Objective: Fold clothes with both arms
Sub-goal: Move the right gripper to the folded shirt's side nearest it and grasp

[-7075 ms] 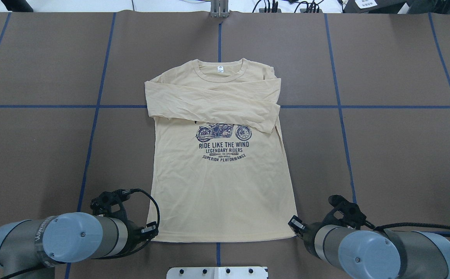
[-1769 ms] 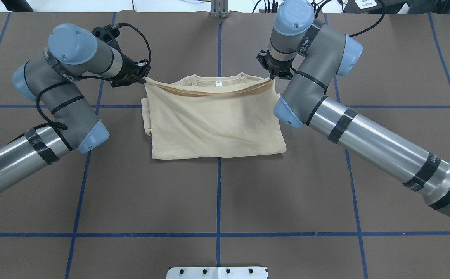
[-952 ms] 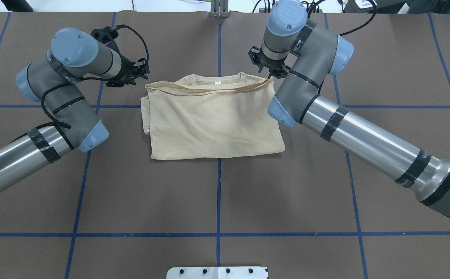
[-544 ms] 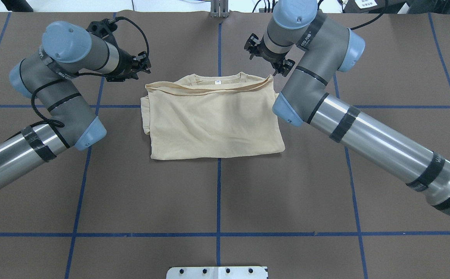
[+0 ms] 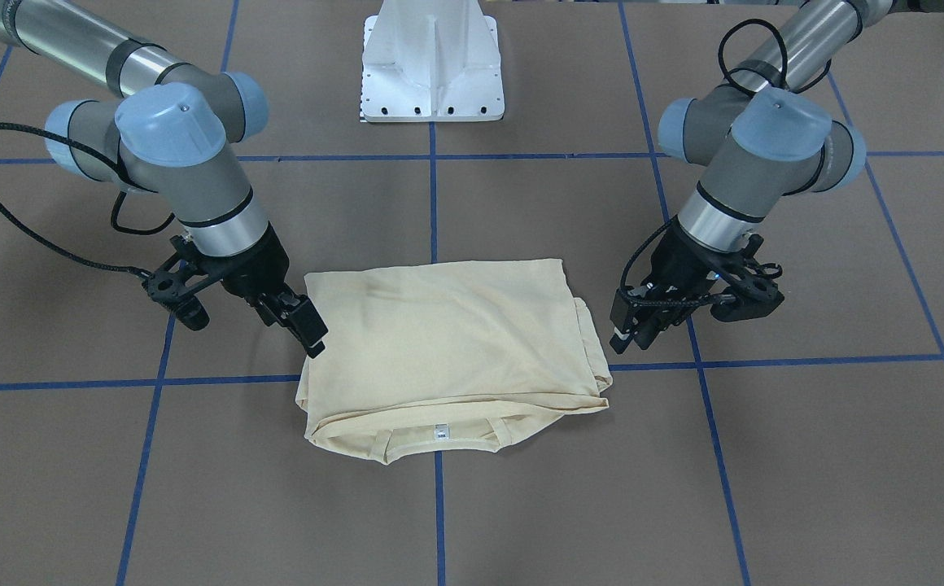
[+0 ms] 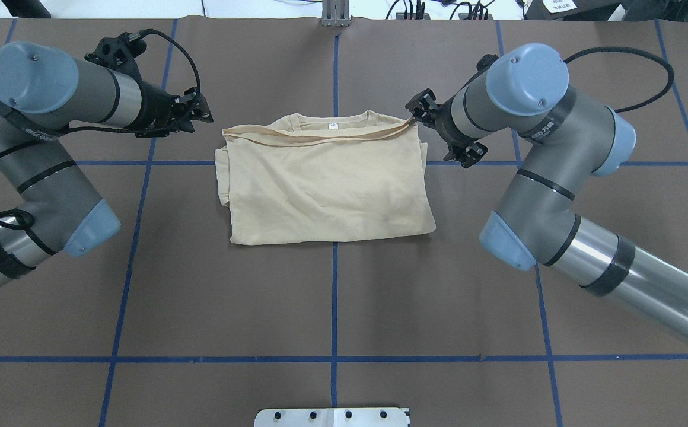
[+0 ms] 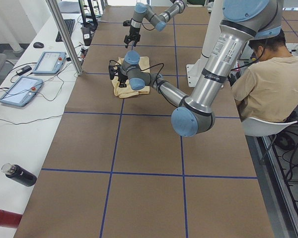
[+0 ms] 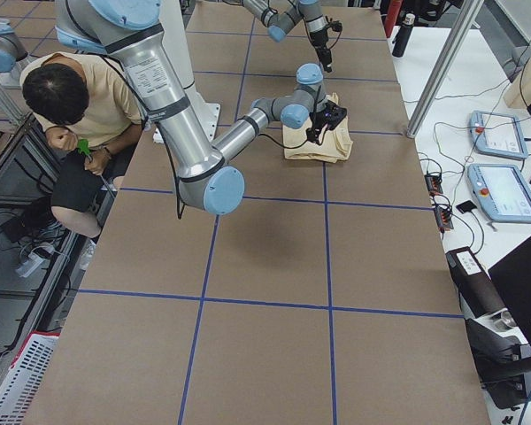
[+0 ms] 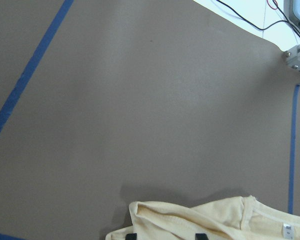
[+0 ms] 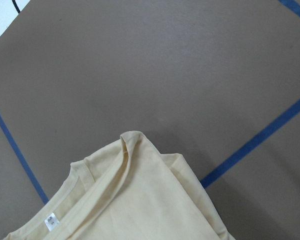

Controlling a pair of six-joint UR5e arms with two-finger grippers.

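Both sets of jaws stand open and hold nothing: the left jaws a little off the far left corner of the T-shirt [image 6: 326, 184], the right jaws hard by its far right corner. The T-shirt lies folded in half on the middle of the bench [image 6: 332, 308], plain side up, its hem edge close to the ribbed neck, where a small white label [image 6: 334, 126] shows. The left arm [image 6: 41, 154] and right arm [image 6: 534, 148] flank it, one at either side

We see brown tabletop [image 6: 231, 308] gridded with blue tape [image 6: 231, 359]; white bench [image 7: 10, 134] alongside holds two tablets [image 7: 21, 90]; person [image 7: 268, 82] seated on white chair [image 7: 265, 126].
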